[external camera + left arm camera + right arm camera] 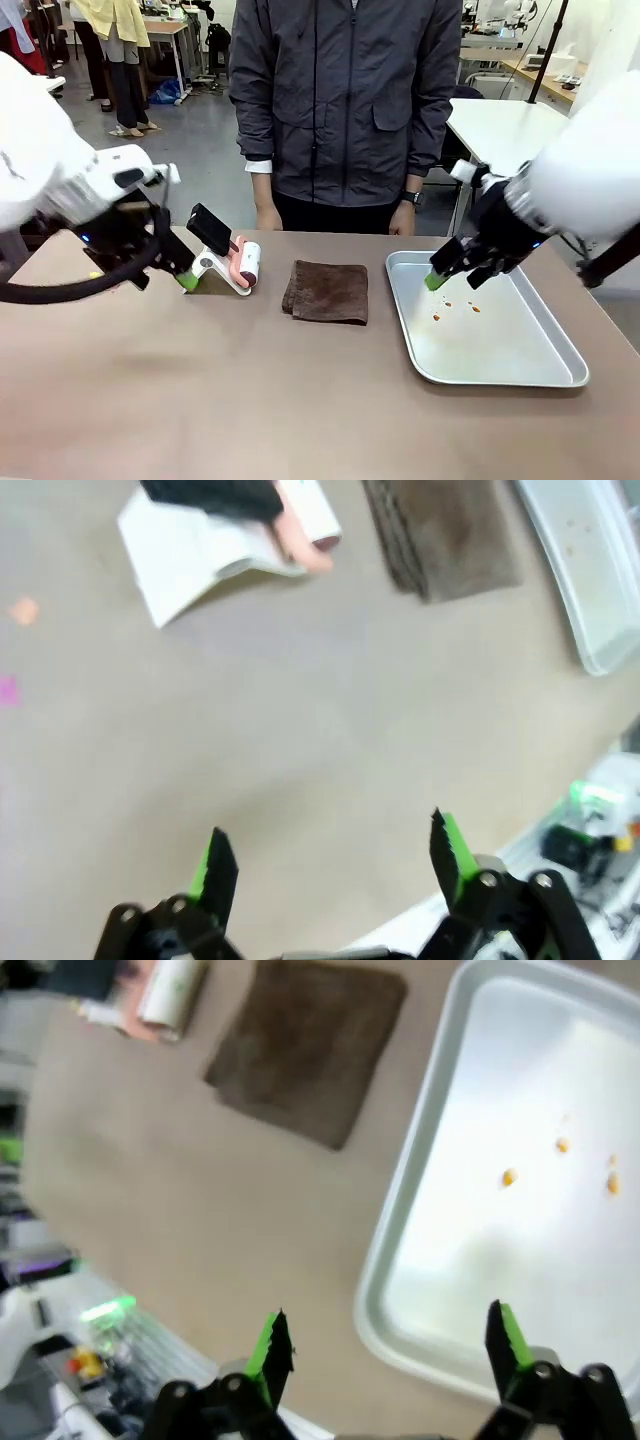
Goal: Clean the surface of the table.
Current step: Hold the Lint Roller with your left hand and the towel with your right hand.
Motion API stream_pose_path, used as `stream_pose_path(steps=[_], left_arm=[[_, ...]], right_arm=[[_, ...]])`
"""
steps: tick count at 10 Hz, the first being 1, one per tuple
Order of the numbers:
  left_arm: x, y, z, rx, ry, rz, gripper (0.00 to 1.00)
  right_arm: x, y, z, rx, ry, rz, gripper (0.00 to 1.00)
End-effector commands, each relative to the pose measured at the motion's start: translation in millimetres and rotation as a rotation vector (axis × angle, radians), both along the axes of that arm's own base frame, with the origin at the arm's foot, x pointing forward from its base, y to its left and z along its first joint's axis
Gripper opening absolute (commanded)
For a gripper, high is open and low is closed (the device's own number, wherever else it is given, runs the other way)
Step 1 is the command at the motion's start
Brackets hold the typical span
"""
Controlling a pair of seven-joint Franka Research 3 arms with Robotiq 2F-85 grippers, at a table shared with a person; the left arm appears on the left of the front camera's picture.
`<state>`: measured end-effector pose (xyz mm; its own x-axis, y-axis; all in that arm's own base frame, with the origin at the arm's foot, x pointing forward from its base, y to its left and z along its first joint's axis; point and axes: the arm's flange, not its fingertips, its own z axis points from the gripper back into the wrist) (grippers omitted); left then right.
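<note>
Two grippers hang over the table, which spans your front view. Your left gripper, fingers spread wide and empty, hovers at 9 o'clock of the lint roller. Your right gripper, fingers equally apart, hangs above the metal tray near its 11 o'clock corner. A folded brown cloth lies between roller and tray. Orange crumbs dot the tray.

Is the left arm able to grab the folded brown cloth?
Probably yes. The left gripper is open, and bare taupe table lies between it and the folded brown cloth; the white lint roller sits aside.
</note>
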<state>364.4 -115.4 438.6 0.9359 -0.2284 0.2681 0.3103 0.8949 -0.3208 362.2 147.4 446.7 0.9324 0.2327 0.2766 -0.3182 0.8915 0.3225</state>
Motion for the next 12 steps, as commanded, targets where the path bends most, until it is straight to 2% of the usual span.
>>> stream_pose_path(steps=[1, 3, 4, 6, 7, 9, 11, 12], left_arm=[[-6, 27, 28, -0.266, -0.008, 0.079, 1.0], [-21, 90, 37, -0.575, -0.036, 0.192, 1.0], [-30, 111, 36, -0.628, -0.045, 0.213, 1.0], [-51, 164, 19, -0.726, -0.066, 0.285, 1.0], [-67, 181, 12, -0.735, -0.075, 0.355, 1.0], [-79, 218, -8, -0.777, -0.072, 0.433, 1.0], [-92, 241, -28, -0.775, -0.075, 0.509, 1.0], [-97, 223, -28, -0.773, -0.085, 0.553, 1.0]], right_arm=[[-15, -37, 20, 0.199, 0.083, -0.1, 1.0], [-40, -76, 19, 0.421, 0.141, -0.221, 1.0], [-50, -98, 14, 0.509, 0.16, -0.281, 1.0], [-73, -148, 5, 0.678, 0.114, -0.414, 1.0], [-93, -180, 2, 0.724, 0.07, -0.49, 1.0], [-114, -231, -3, 0.798, 0.016, -0.613, 1.0], [-121, -276, -15, 0.848, 0.012, -0.691, 1.0], [-122, -292, -21, 0.878, 0.013, -0.717, 1.0]])
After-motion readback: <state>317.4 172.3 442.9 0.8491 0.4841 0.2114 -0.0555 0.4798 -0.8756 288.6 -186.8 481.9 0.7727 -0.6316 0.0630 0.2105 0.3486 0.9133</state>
